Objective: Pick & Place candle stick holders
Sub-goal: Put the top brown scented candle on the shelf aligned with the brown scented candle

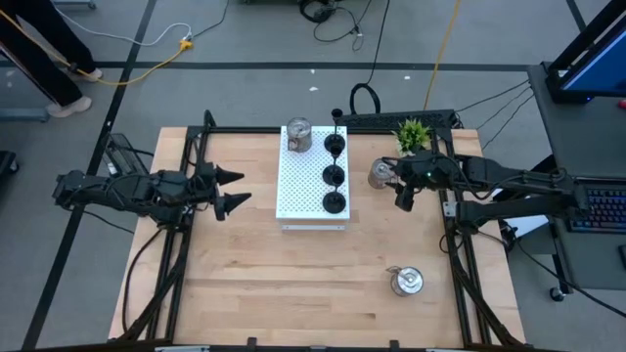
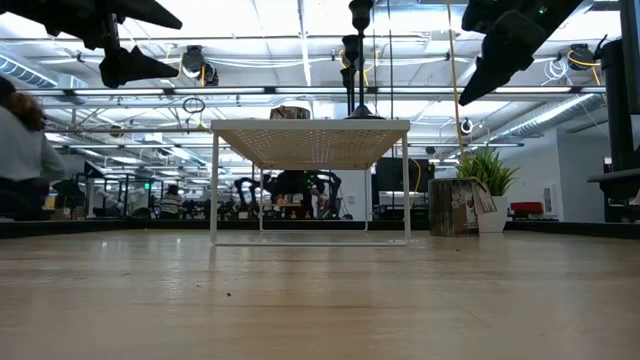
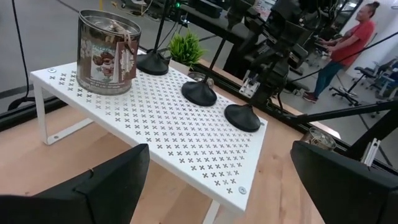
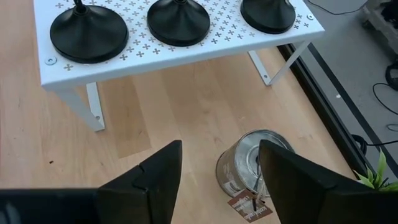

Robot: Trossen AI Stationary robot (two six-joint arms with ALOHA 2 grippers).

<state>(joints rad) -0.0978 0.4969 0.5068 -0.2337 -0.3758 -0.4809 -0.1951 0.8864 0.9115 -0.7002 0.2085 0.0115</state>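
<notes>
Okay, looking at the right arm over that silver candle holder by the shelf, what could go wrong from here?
1. The right gripper sits off-center over the silver holder; one finger may land on its rim and knock it aside.
2. The holder's paper tag could snag.
3. The black holders fill one side of the white shelf, so placement could bump them.

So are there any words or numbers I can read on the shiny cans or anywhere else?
No text can be read anywhere.
Silver holder on the white rack: a picture label and a hanging tag, lettering too blurred to read.
Silver holder on the table below the right gripper: a brown tag, print too small to read.
Container beside the green plant: a patterned label, unreadable.
</notes>
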